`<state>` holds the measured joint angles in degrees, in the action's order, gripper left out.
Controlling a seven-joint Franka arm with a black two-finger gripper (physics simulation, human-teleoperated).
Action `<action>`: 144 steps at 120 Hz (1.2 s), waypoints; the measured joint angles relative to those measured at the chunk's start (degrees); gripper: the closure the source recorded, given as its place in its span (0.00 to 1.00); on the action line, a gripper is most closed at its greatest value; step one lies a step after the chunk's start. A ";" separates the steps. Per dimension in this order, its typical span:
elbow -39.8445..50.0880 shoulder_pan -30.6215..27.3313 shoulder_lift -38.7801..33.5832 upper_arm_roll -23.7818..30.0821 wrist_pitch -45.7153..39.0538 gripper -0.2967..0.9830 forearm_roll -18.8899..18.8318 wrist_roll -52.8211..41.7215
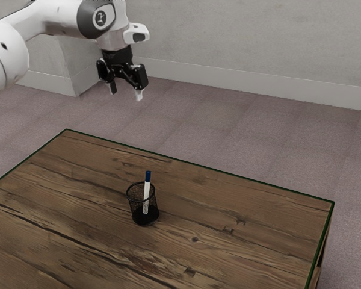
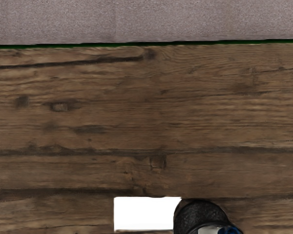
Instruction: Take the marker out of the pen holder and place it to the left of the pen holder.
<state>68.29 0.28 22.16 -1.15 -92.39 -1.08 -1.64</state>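
My gripper (image 1: 126, 92) hangs high above the table in the exterior view, its two fingers apart with nothing between them. Well below it, a black mesh pen holder (image 1: 144, 218) stands upright on the wooden table. The white marker (image 1: 146, 191) leans slightly inside the holder, its blue cap rising above the rim. From above, in the wrist view, the pen holder (image 2: 198, 214) is partly cut off by the lower edge, with the marker's blue end (image 2: 230, 229) over it.
The wooden table (image 1: 228, 241) has a dark green edge, with carpeted floor (image 1: 240, 138) beyond it. Beside the pen holder in the wrist view lies a plain white rectangular patch (image 2: 144, 213); what it is, I cannot tell.
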 joint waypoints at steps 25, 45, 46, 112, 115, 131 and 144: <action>-4.70 -0.18 9.06 -0.63 -4.96 0.23 1.12 -2.37; -8.24 2.73 19.21 -2.36 -12.52 0.23 1.42 -3.79; -8.04 2.96 19.29 -2.38 -12.78 0.23 1.41 -3.84; 31.97 10.79 0.79 -3.65 -33.59 0.23 0.37 -5.80; 33.61 10.97 -0.40 -3.66 -34.20 0.23 0.36 -5.85; 40.95 11.05 -6.23 -3.62 -36.42 0.23 -0.14 -6.07; 45.45 10.58 -8.63 -3.57 -37.72 0.23 -0.63 -6.17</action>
<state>113.74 10.85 13.53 -4.72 -130.10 -1.71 -7.81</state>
